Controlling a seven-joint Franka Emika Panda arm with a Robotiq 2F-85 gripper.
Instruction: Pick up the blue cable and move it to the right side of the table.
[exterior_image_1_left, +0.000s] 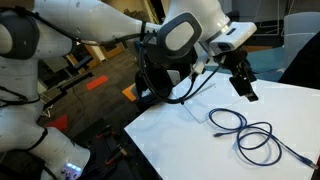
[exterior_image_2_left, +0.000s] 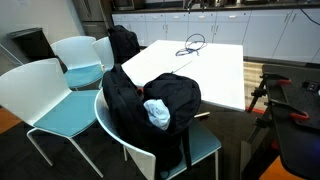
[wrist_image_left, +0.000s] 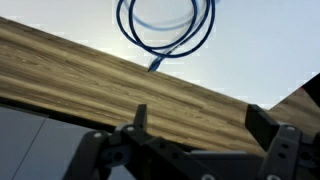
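A: Containers, nearest first?
B: Black backpack (exterior_image_2_left: 150, 100) on a chair (exterior_image_2_left: 203, 146) beside the table (exterior_image_2_left: 225, 75). Something pale sits at its pocket, contents hidden.
A: Surface?
B: White top, with the blue cable (exterior_image_2_left: 193, 43) looped at the table's far end. Gripper (exterior_image_1_left: 243, 86) hangs over the table edge, fingers apart, empty. Cabinets (exterior_image_2_left: 270, 35) beyond.

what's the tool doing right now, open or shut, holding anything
The tool is open, fingers wide apart, holding nothing; the blue cable lies on the table, clear of it.
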